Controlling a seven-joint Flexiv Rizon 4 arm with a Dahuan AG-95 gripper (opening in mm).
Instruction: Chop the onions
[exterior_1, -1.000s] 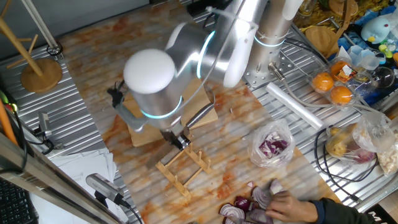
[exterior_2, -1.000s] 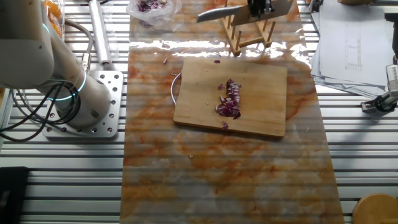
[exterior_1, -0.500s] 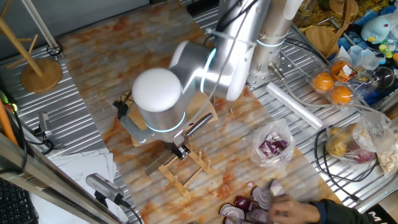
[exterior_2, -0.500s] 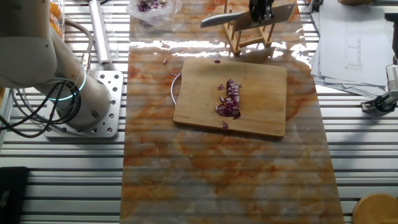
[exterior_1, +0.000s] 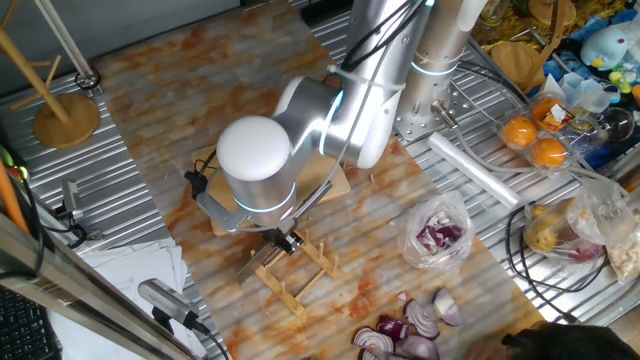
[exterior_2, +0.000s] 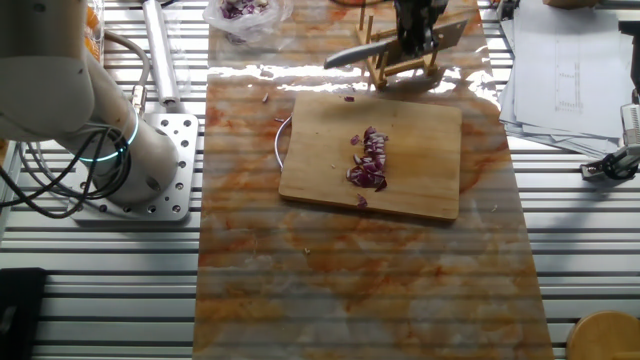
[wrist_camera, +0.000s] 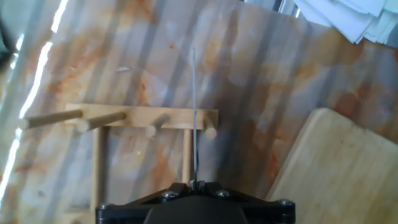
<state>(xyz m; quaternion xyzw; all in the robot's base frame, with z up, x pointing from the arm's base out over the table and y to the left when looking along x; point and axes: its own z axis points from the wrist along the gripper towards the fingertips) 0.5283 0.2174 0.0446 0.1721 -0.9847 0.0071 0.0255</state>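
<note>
One small heap of chopped red onion (exterior_2: 369, 163), purple and whitish bits, lies near the middle of the wooden cutting board (exterior_2: 420, 190), with a few stray crumbs beside it, so the cutting itself looks finished or close to it. The gripper (exterior_2: 417, 22) is well apart from that heap, beyond the far edge of the board, and it is closed on the blade of a knife (exterior_2: 352, 53), next to the handle, and the blade sticks out sideways over the wooden peg rack (exterior_2: 395, 68). In the hand view the blade (wrist_camera: 194, 112) shows only as a thin edge-on line running straight ahead from the fingers and lined up with the gap next to one of the rack's pegs (wrist_camera: 209, 130); that alignment is presumably deliberate, since the blade has to drop between the dowels to be parked upright. The rack stands on the orange-stained mat (exterior_2: 350, 280) just beside the board's corner, within easy reach of the cutting place. Whether the blade already touches the rack cannot be told. Larger onion wedges (exterior_1: 410, 335) lie at the table's near edge and more purple chunks sit in a clear plastic bag (exterior_1: 437, 236); neither is on the board.
</note>
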